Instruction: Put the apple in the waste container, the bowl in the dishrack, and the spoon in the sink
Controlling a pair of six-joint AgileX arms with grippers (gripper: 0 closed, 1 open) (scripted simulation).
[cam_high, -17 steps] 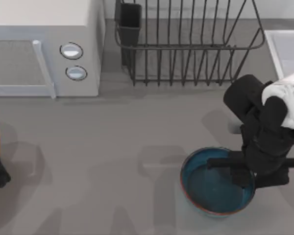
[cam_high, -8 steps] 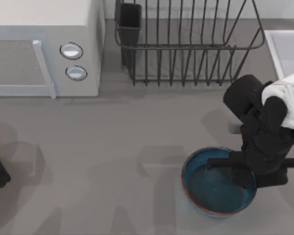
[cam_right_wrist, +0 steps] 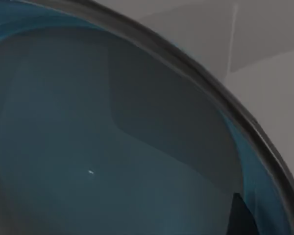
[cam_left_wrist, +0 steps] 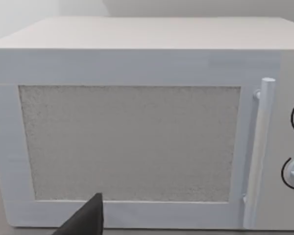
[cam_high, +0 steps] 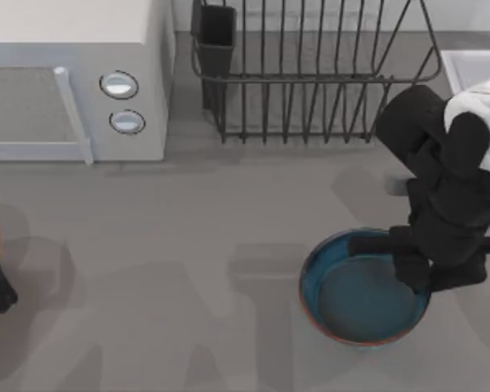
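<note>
My top camera looks straight down on the desk [cam_high: 188,245], taking in the microwave [cam_high: 73,82], dishrack [cam_high: 310,73] and bowl [cam_high: 359,294]. My left wrist camera faces the microwave [cam_left_wrist: 137,137] door head-on from close by. My right wrist camera sits very near the bowl [cam_right_wrist: 112,147], peering into its blue inside.

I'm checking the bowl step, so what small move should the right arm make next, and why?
Probably carry the bowl up and away from the table's front edge toward the dishrack. The right gripper sits at the bowl's right rim, apparently gripping it, and the rack stands behind it toward the back of the table. The left arm is parked at the left edge.
</note>
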